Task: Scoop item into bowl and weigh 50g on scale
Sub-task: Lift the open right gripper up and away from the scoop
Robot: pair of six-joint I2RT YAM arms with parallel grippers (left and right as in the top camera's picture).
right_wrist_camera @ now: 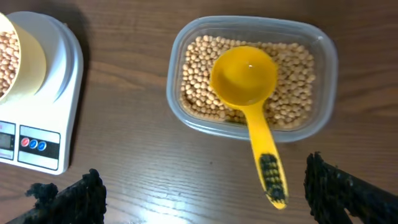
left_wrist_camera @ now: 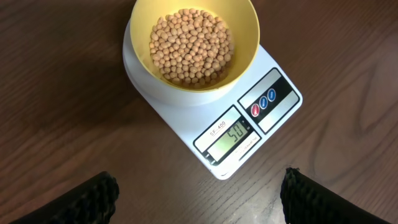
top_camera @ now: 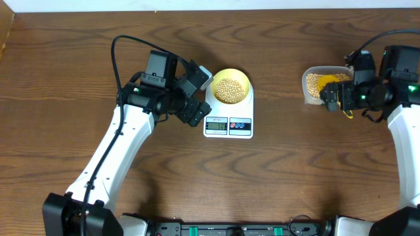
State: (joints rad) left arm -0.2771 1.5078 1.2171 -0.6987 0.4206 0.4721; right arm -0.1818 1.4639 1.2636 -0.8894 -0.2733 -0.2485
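**Left arm.** The left gripper (left_wrist_camera: 198, 191) was released, its two dark fingers (left_wrist_camera: 93, 198) spread wide with nothing between them, above bare wooden table (left_wrist_camera: 56, 93). Just ahead of the fingertips lay the scale (left_wrist_camera: 180, 99), set at a slant, its display (left_wrist_camera: 227, 137) nearest the gripper and reading 50. Beyond the display, on the scale's round platform, stood the bowl (left_wrist_camera: 249, 28), upright and holding a heap of beans (left_wrist_camera: 189, 46).

**Right arm.** The right gripper (right_wrist_camera: 202, 180) was likewise released, fingers far apart. The handle of a yellow scoop (right_wrist_camera: 245, 74) reached back into the gap between them, nearer one finger, with neither finger touching it. Ahead of the gripper, the scoop's cup rested on more beans (right_wrist_camera: 199, 81) inside a clear plastic tub (right_wrist_camera: 324, 59). The scale and bowl sat well off to one side of this gripper, apart from the tub.
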